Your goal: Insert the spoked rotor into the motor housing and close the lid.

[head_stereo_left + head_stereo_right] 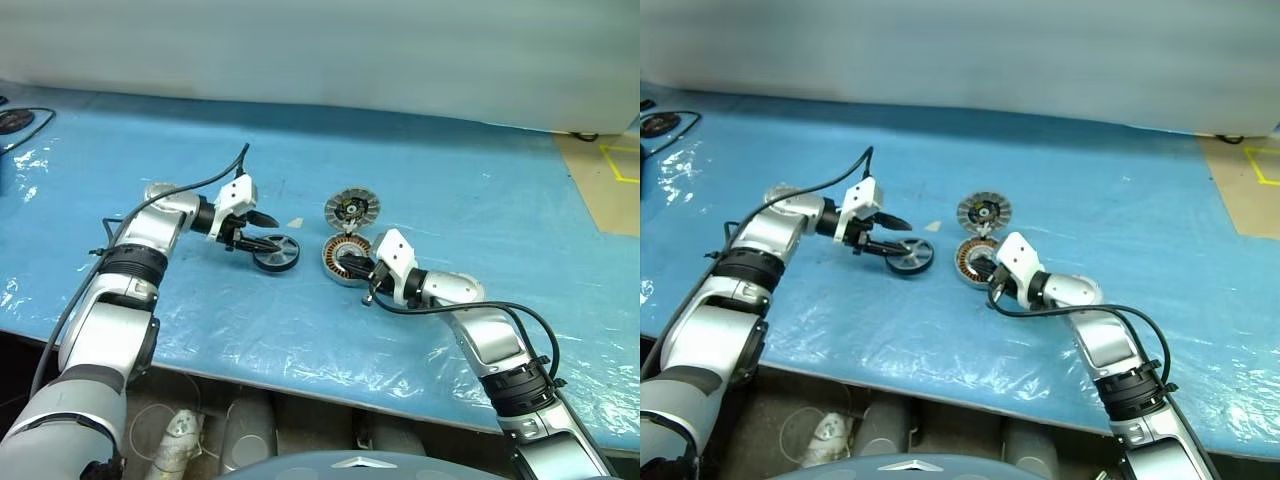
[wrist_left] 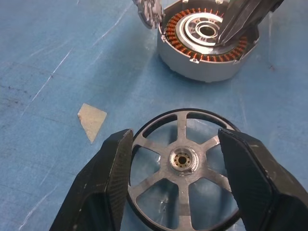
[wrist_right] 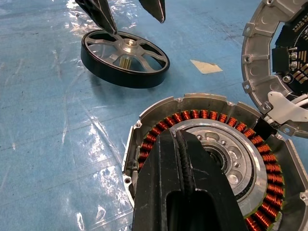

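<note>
Nearest us, our right gripper (image 1: pixel 371 270), its black fingers clenched together, presses into the round silver-rimmed motor housing (image 1: pixel 344 260) with copper windings, mid-table toward the front edge. Our left gripper (image 1: pixel 268 231) straddles the dark, thick-rimmed spoked rotor (image 1: pixel 276 253) just left of the housing, jaws parted, pads (image 2: pixel 108 175) beside the rim. The left wrist view reveals six silvery spokes and a brass-coloured hub. The ribbed silver lid (image 1: pixel 352 209) lies behind the housing on the blue plastic-covered table (image 1: pixel 480 200).
</note>
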`<action>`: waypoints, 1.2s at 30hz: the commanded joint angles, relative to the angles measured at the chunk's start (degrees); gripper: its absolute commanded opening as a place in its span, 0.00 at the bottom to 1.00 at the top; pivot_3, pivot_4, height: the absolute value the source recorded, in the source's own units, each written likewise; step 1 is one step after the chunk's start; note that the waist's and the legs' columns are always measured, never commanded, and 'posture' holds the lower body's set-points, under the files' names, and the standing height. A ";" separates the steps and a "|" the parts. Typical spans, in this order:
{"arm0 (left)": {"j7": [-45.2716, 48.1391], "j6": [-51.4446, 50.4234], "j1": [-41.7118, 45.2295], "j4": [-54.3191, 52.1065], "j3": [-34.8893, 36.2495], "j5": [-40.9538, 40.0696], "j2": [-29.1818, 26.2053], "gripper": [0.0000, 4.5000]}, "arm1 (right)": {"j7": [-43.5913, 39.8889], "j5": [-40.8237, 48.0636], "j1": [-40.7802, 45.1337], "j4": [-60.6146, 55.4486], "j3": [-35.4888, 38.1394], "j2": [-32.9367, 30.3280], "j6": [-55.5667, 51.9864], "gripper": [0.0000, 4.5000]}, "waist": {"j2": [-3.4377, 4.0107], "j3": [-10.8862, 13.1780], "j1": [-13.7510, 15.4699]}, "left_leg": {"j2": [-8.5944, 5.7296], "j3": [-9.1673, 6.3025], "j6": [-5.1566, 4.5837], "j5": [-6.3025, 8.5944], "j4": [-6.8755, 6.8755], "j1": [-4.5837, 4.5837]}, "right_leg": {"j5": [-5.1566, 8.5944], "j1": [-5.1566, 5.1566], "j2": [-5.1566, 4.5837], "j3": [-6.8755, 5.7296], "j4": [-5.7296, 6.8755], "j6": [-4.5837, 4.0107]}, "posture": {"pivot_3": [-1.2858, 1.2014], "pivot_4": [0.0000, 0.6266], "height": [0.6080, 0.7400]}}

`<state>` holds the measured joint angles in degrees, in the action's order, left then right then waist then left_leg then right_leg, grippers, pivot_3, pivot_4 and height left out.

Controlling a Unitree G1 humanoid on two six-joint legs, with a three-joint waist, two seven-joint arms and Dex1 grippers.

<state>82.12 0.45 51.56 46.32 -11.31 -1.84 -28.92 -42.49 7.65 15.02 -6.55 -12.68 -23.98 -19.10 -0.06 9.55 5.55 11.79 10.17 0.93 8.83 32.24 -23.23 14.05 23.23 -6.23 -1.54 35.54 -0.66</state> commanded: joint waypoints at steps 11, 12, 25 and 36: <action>-2.40 3.42 -1.18 1.53 -2.40 3.74 1.38 0.65 | 0.61 -0.59 -0.30 -0.90 0.04 -0.06 0.79 0.00 | 0.00 0.00 -0.03 | 0.01 0.00 0.00 0.00 0.00 0.02 | 0.00 0.00 0.01 0.00 0.01 0.00 | 0.52 0.24 1.00; -2.79 3.74 -0.92 1.93 -2.39 4.10 1.19 0.65 | 0.66 -0.59 -0.26 -0.91 0.05 -0.06 0.78 0.00 | 0.00 0.00 -0.03 | 0.01 0.00 0.00 0.00 0.00 0.02 | 0.00 -0.01 0.01 0.00 0.01 0.00 | 0.52 0.24 1.00; 0.90 0.49 0.62 0.62 -0.59 1.77 -1.59 0.65 | 0.54 -1.16 0.32 0.23 -0.39 0.06 1.57 0.00 | 0.00 0.00 -0.18 | 0.02 0.00 0.00 0.00 0.00 0.05 | 0.00 0.00 0.04 0.00 0.02 0.00 | 0.52 0.24 1.00; 1.95 -2.40 0.08 -2.38 -0.27 0.53 -3.15 0.65 | 0.14 -1.49 0.76 1.04 -0.62 0.12 2.09 0.00 | 0.00 0.00 -0.04 | 0.01 0.00 0.00 0.00 -0.01 0.03 | 0.00 -0.01 0.00 0.01 0.00 0.00 | 0.52 0.24 1.00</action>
<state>83.65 -1.91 51.31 45.99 -12.77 -0.31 -31.21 -42.38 6.72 15.28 -5.68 -13.00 -23.89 -17.46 -0.06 9.55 5.52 11.80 10.17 0.93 8.83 32.23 -23.19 14.05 23.23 -6.23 -1.53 35.54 -0.66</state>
